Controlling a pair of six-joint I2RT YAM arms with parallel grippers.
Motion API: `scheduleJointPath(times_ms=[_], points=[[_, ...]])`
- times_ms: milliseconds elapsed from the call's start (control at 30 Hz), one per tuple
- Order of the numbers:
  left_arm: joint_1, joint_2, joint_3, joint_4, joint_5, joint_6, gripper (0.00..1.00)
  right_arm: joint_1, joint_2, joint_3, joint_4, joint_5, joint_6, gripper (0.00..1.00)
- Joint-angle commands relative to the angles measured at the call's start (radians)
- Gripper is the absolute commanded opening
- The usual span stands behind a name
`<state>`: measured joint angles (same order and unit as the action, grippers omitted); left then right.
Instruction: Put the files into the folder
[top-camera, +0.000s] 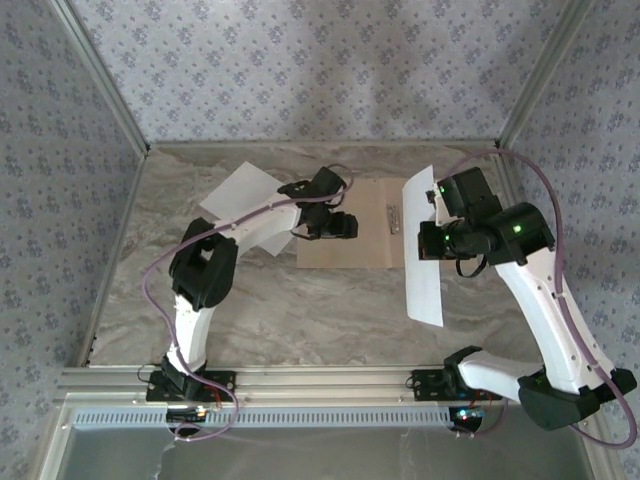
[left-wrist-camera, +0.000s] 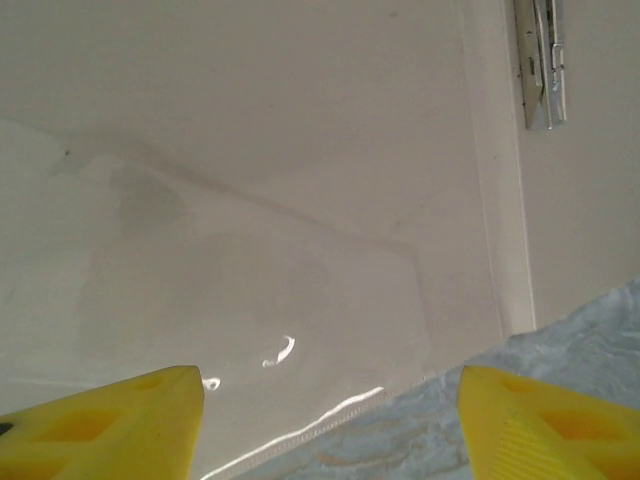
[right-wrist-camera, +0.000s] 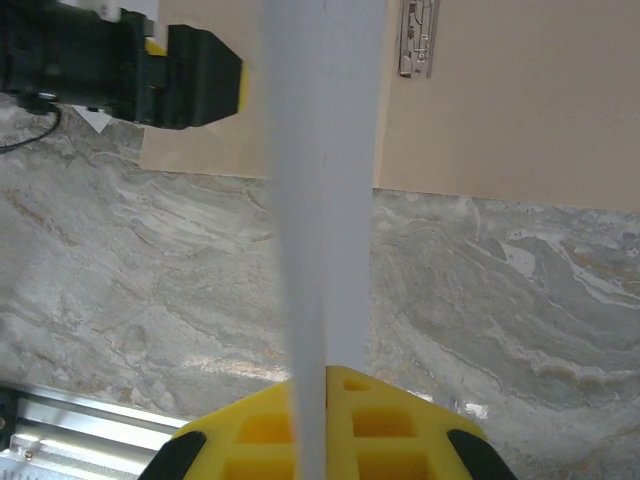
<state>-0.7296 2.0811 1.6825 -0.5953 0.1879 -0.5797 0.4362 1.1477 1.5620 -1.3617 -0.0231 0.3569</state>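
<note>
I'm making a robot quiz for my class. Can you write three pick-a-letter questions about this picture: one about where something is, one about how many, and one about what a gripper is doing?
1. Where is the clip?
A. inside the open folder
B. on the metal rail
C. in the left gripper

2. How many white sheets are there?
A. one
B. two
C. four

3. What is the right gripper doing?
A. open over the table
B. shut on a sheet
C. shut on the clip

Answers:
1 A, the clip sits on the folder's tan inside.
2 B, there is the held sheet and the flat sheet on the table.
3 B, its yellow fingers pinch the held sheet's edge.
</note>
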Motion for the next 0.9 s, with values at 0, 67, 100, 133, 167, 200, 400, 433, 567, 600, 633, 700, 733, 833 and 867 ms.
scheduleJointPath(times_ms=[0, 67, 100, 133, 167, 200, 400, 433, 567, 600, 633, 700, 733, 833, 867], points=[[-0.019, 0.063, 0.075, -0.045, -0.051, 0.016, 0.64, -0.005, -0.009, 0.041, -0.019, -0.011, -0.013, 0.00], [-0.026, 0.099, 0.108, -0.062, -0.045, 0.005, 0.64, -0.007, -0.011, 0.044, -0.013, -0.011, -0.012, 0.00], [-0.030, 0.114, 0.120, -0.067, -0.038, -0.003, 0.63, -0.007, -0.012, 0.044, -0.011, -0.013, -0.013, 0.00], [-0.032, 0.123, 0.124, -0.066, -0.033, -0.011, 0.63, -0.007, -0.012, 0.043, -0.008, -0.017, -0.012, 0.00], [-0.037, 0.129, 0.120, -0.060, -0.031, -0.022, 0.63, -0.007, -0.011, 0.045, -0.005, -0.019, -0.010, 0.00], [-0.038, 0.132, 0.111, -0.052, -0.030, -0.034, 0.63, -0.008, -0.012, 0.044, -0.002, -0.021, -0.009, 0.00], [-0.042, 0.134, 0.032, -0.002, -0.013, -0.083, 0.63, -0.008, -0.033, 0.032, 0.028, -0.040, -0.019, 0.00], [-0.044, 0.132, 0.019, 0.001, -0.010, -0.086, 0.63, -0.008, -0.037, 0.031, 0.030, -0.041, -0.022, 0.00], [-0.051, 0.104, -0.066, 0.020, -0.003, -0.101, 0.63, -0.007, -0.044, 0.030, 0.032, -0.046, -0.026, 0.00], [-0.053, 0.091, -0.095, 0.026, 0.000, -0.104, 0.63, -0.007, -0.045, 0.030, 0.033, -0.047, -0.026, 0.00], [-0.054, 0.080, -0.120, 0.029, 0.002, -0.105, 0.63, -0.007, -0.045, 0.028, 0.035, -0.049, -0.026, 0.00], [-0.054, 0.049, -0.177, 0.033, 0.007, -0.107, 0.62, -0.007, -0.046, 0.024, 0.038, -0.053, -0.024, 0.00], [-0.056, 0.033, -0.204, 0.034, 0.002, -0.106, 0.62, -0.008, -0.047, 0.021, 0.039, -0.057, -0.025, 0.00], [-0.062, -0.034, -0.300, 0.043, -0.014, -0.100, 0.61, -0.007, -0.049, 0.011, 0.047, -0.068, -0.023, 0.00], [-0.063, -0.059, -0.335, 0.049, -0.010, -0.098, 0.61, -0.007, -0.049, 0.009, 0.051, -0.071, -0.022, 0.00]])
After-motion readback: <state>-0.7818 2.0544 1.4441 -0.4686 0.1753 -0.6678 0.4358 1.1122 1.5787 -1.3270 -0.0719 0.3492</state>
